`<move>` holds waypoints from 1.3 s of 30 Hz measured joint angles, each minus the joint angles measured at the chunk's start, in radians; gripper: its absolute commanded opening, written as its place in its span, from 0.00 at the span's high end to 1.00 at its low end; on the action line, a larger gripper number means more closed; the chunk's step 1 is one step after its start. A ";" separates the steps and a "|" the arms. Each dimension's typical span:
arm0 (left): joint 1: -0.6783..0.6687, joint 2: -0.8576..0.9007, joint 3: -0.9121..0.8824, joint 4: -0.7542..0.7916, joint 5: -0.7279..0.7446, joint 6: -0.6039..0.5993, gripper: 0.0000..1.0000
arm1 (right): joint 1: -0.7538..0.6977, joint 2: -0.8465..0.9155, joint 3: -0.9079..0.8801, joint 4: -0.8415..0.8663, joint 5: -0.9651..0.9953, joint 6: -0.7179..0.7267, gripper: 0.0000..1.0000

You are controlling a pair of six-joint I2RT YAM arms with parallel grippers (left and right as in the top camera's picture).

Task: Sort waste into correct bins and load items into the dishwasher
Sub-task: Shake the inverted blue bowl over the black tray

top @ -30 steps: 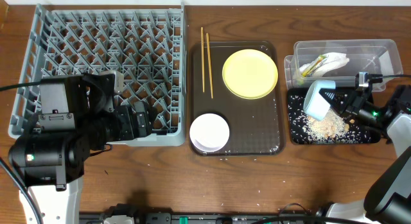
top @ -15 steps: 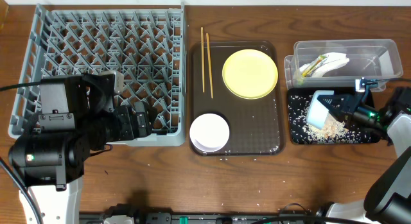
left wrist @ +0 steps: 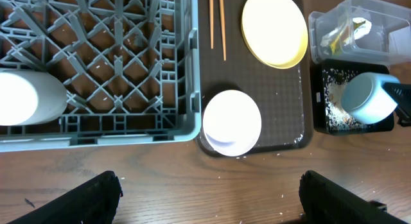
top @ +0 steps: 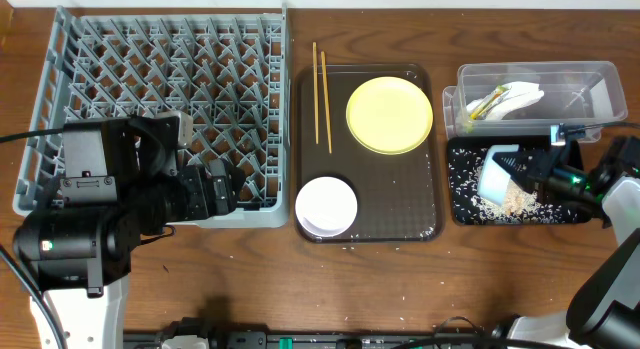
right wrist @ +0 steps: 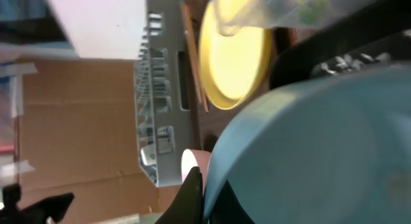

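My right gripper (top: 518,167) is shut on the rim of the light blue bowl (top: 495,172), which is tipped on its side over the black tray (top: 460,215). Whitish food scraps (top: 519,197) lie heaped in that tray beside the bowl. In the right wrist view the bowl (right wrist: 321,147) fills the lower right of the frame, its rim pinched by a dark fingertip (right wrist: 194,193). A crumpled napkin (top: 518,95) and a green wrapper (top: 477,108) lie in the clear tub (top: 600,69). My left gripper (left wrist: 209,198) hangs open over the grey rack (top: 160,19), which holds a white cup (left wrist: 29,99).
The brown serving tray (top: 400,199) carries the yellow plate (top: 389,114), the cream-white bowl (top: 326,205) and two chopsticks (top: 320,84) along its left edge. Loose grains are scattered on the wood in front of this tray. My left arm covers the rack's near corner.
The right gripper has brought the light blue bowl down and nearer across the black tray, tipping it further over the scraps. The left arm has stayed still.
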 measured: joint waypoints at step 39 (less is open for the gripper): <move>0.000 0.000 0.000 -0.002 0.000 0.000 0.10 | 0.058 -0.001 0.027 -0.043 -0.040 -0.098 0.99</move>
